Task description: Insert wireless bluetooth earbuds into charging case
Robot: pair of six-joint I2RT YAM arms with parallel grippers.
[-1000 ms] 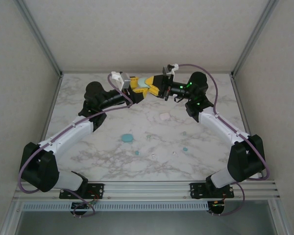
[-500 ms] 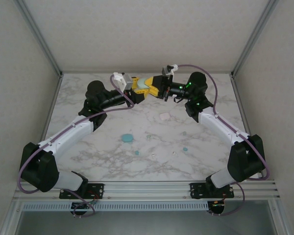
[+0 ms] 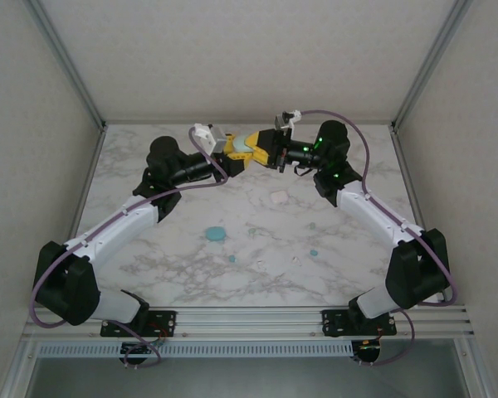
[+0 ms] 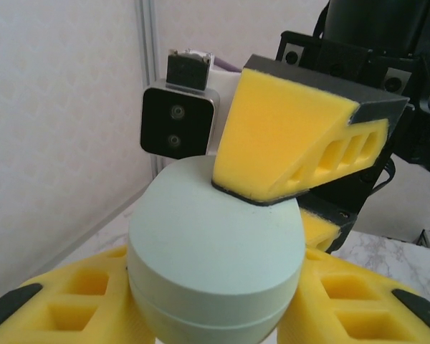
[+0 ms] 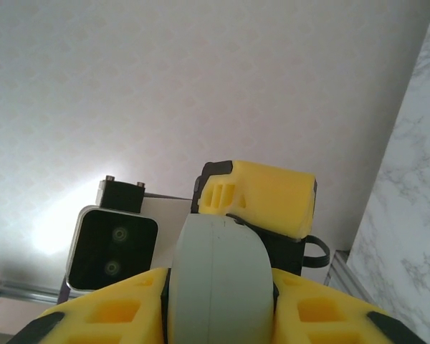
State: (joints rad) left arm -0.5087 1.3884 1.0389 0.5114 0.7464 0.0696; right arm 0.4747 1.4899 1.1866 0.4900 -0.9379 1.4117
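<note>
Holding the pale green case (image 4: 215, 244) up off the table (image 3: 174, 269) between them, the two arms meet over the far middle of the marble. The left gripper (image 4: 215, 315) has its yellow foam fingers clamped on either side of the case's lower half. In the left wrist view one finger (image 4: 287, 143) of the other arm presses down on the domed upper half. The right gripper (image 5: 218, 315) shows the same case edge-on, its seam running up between the pads, with both pads touching the shell, so it too looks closed on the case. How firmly the right one bites is hard to tell from this angle. A hold on opposite halves like this suits prying the lid from the base, which I judge to be the step in hand, since the seam appears closed. The earbuds (image 3: 313, 252) lie well apart from the case, scattered on the near half of the table, another teal one (image 3: 231, 259) among them. None is in a gripper. A teal case (image 3: 215, 234) and a whitish case (image 3: 278, 197) rest on the marble between the arms. Lifting the case clear probably gives both sets of fingers room around it.
</note>
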